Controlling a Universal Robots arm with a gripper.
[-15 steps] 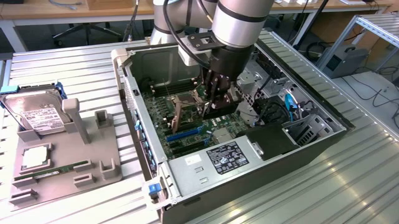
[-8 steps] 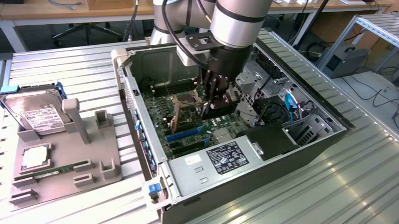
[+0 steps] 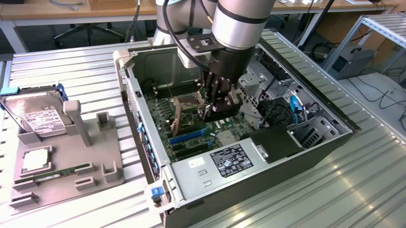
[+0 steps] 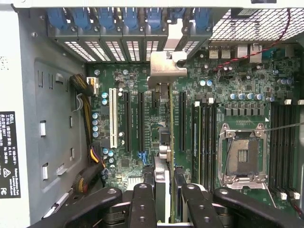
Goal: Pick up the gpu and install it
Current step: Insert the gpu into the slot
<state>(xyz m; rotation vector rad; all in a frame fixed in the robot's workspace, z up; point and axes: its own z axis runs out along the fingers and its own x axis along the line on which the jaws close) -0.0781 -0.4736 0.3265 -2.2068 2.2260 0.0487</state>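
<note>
An open computer case (image 3: 330, 137) lies on the metal table with its motherboard (image 4: 247, 85) exposed. My gripper (image 3: 216, 107) reaches down inside it. In the wrist view my gripper (image 4: 169, 178) is shut on the gpu (image 4: 170, 123), a thin dark card seen edge-on between the two fingers (image 4: 142, 204). Its silvery end bracket (image 4: 166, 64) sits by the rear slot openings with blue clips. The card runs along the long black expansion slots (image 4: 141, 121). In the exterior view the gpu (image 3: 179, 118) is held upright over the board in the fingers. It is not seated yet.
A grey fixture (image 3: 104, 166) at the exterior view's left holds a hard drive (image 3: 38, 116), a green RAM stick (image 3: 60, 172) and a chip (image 3: 35, 159). Inside the case are the power supply (image 3: 222, 164), an empty CPU socket (image 4: 242, 154), bundled cables (image 4: 88, 142) and a drive cage (image 3: 254, 80).
</note>
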